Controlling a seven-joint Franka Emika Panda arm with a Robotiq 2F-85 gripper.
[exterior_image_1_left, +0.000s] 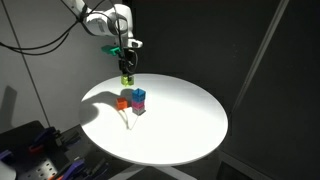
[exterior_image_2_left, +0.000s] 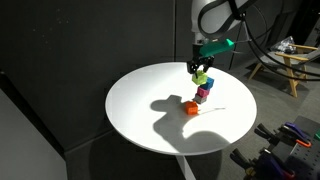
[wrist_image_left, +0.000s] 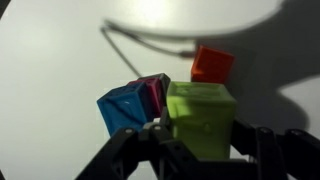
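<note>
Room: dark walls, lit round white table.
Green block: in the claw, lifted off the table, hanging in the air; seen in both exterior views.
Claw: clamped on green block, fingers on two opposite side faces, pointing down.
Handling: looks like a small stiff cube, likely light. The flat faces seem smooth, so it may slip or twist if held off-centre. Not fragile by the look.
Grip spot: best on opposite flat faces, mid-height and centred, not on edges or corners.
Blue block: below the claw and a bit to one side, on top of pink block.
Pink block: under blue block, on a grey block, below the claw.
Orange block: on the table, just beside the stack foot, past the claw tips in the wrist view; cannot tell if it touches.
Thin line: on the table beyond the stack; cannot tell what it is.
</note>
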